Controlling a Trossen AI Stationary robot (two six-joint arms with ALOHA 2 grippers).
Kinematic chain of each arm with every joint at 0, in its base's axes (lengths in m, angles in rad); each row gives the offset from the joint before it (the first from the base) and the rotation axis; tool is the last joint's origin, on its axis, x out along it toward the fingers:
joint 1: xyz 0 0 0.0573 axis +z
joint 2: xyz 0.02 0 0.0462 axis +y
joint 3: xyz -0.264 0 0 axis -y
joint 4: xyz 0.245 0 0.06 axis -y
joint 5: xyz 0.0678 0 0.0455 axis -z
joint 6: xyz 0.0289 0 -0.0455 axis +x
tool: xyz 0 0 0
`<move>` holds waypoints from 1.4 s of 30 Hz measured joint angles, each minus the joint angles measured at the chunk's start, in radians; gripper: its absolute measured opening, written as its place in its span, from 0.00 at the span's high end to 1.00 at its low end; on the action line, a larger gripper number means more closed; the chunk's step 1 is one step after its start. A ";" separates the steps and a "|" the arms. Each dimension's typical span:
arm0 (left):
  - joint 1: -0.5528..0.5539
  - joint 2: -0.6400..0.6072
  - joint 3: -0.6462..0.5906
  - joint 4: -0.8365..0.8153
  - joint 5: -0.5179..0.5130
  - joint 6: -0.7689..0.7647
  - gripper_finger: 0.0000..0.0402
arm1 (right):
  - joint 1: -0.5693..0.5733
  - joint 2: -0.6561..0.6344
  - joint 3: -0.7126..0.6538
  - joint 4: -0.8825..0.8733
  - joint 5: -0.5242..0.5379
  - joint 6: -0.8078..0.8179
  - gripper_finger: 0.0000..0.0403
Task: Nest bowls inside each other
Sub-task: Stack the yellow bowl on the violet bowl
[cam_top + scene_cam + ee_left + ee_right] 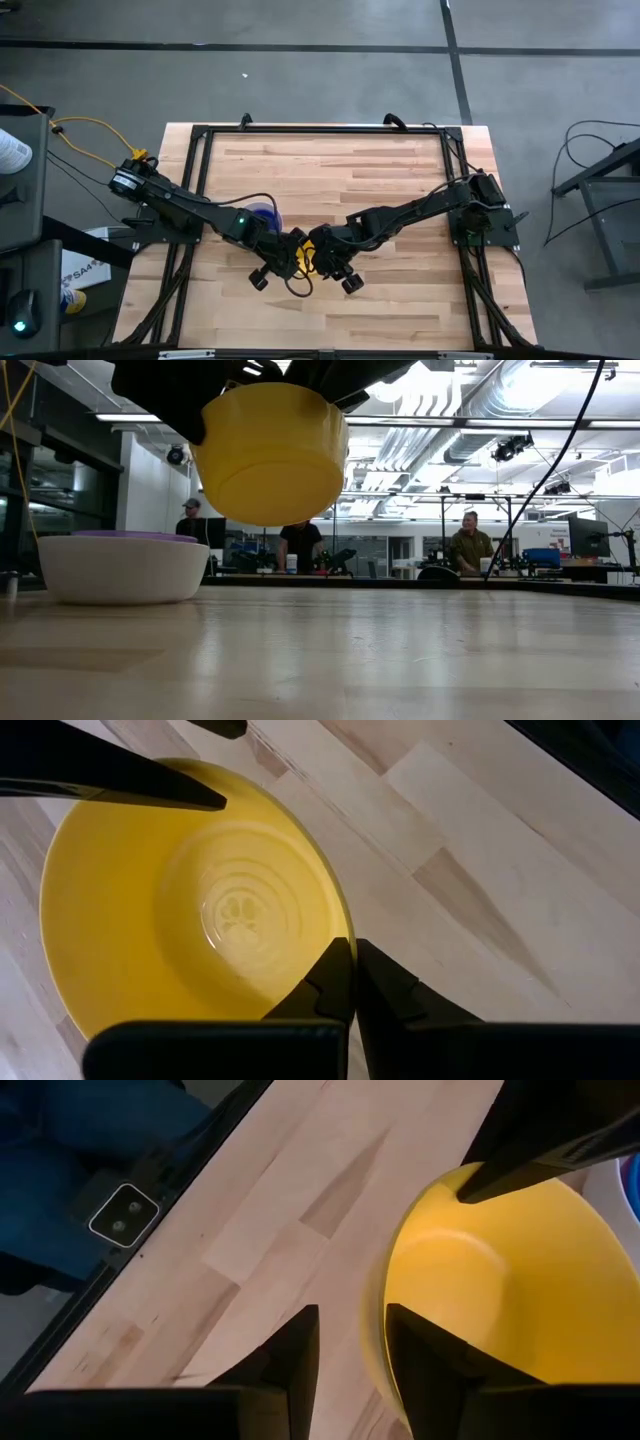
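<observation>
High view: met over the table's [400,200] near-centre, the left gripper [290,252] and right gripper [322,256], with the yellow bowl [303,259] between them; judged a handover, so as to bring the bowl within reach of the stack [266,213].

Low view: hung clear of the wood, the yellow bowl, upright, near the white bowl [122,568], whose purple rim [130,535] showed a bowl nested inside.

Left wrist view: clamped together on the yellow rim, the left fingers [335,982], carrying the weight.

Right wrist view: stood apart astride the opposite rim, the right fingers [297,1342], gripping nothing.
</observation>
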 joint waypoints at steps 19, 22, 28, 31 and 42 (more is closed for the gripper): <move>0.001 0.000 0.001 -0.034 0.004 -0.029 1.00 | 0.006 -0.021 0.000 -0.002 0.050 0.000 0.72; 0.000 0.000 0.001 -0.029 0.008 -0.030 1.00 | 0.014 -0.022 0.000 -0.002 0.055 0.001 0.72; 0.000 0.000 0.001 -0.026 0.012 -0.031 1.00 | 0.016 -0.022 0.000 -0.005 0.056 0.002 0.72; 0.000 0.000 0.001 -0.025 0.012 -0.034 1.00 | 0.016 -0.022 0.000 -0.006 0.056 -0.006 0.72; 0.000 0.000 0.001 -0.017 0.023 -0.087 1.00 | 0.016 -0.023 0.000 -0.034 0.056 -0.011 0.72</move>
